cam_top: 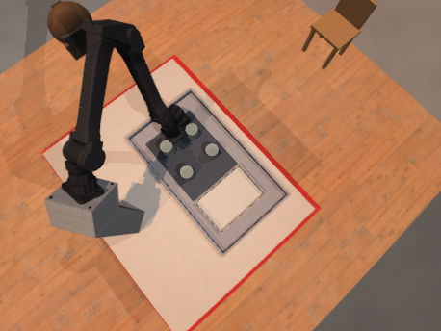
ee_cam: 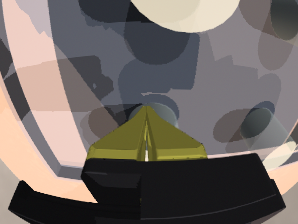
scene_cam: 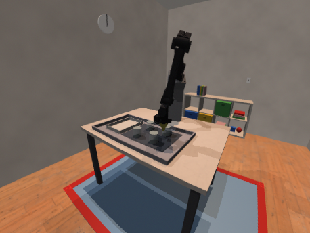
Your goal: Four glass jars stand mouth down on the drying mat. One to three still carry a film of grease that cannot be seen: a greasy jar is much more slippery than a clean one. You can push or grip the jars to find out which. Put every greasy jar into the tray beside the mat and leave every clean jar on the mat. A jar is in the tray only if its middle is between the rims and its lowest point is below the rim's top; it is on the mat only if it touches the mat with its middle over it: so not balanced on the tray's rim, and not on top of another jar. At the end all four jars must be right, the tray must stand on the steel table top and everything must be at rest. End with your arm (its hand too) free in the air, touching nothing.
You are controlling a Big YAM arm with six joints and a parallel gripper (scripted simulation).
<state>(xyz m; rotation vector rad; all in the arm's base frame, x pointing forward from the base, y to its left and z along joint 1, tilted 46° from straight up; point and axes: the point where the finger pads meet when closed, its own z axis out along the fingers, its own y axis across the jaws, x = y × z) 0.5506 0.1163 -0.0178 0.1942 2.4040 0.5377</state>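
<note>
Four glass jars with pale round tops stand on the dark mat (cam_top: 198, 190): a left jar (cam_top: 166, 146) (scene_cam: 167, 126), an upper jar (cam_top: 192, 129) (scene_cam: 153, 133), a right jar (cam_top: 212, 149) (scene_cam: 137, 128) and a lower jar (cam_top: 186, 171) (scene_cam: 150, 121). My gripper (scene_cam: 164, 131) (ee_cam: 146, 112) is shut with nothing between its fingers. It is low, beside the left jar and towards the upper jar. In the wrist view a glass jar (ee_cam: 164, 114) shows right behind the fingertips, partly hidden; contact cannot be told. The tray (cam_top: 230, 198) (scene_cam: 124, 124) beside the mat holds no jar.
A dark raised rim (cam_top: 257, 159) (scene_cam: 118, 139) encloses the steel area with the mat and tray. In the wrist view another jar (ee_cam: 261, 127) stands right of the fingers, and a large pale jar top (ee_cam: 187, 12) is at the upper edge.
</note>
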